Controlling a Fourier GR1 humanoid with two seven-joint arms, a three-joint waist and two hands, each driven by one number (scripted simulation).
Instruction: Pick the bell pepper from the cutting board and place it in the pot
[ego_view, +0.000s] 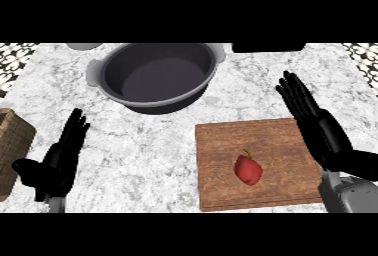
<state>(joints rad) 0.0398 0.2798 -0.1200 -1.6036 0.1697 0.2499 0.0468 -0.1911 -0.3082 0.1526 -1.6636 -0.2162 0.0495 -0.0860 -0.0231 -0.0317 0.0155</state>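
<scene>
Head view gives us the whole job at a glance: the bell pepper lies on the cutting board, toward its near half, stem pointing away from us, with nothing touching it. Our right hand hangs over the board's right edge with its fingers straight and released, holding nothing. It is beside the pepper and apart from it, which we read as a hand lined up on the side from which a sideways grasp could come. Our left hand rests at the lower left of the counter, fingers straight and thumb out, also holding nothing. It sits well away from the board, so it blocks neither the pepper nor the path ahead. The pot stands beyond the board and a little to the left, open-topped with nothing inside it. By our judgement the picking step is not yet begun: the right hand would need to move inward and lower, curl round the pepper, then carry it forward and left over the pot's rim.
</scene>
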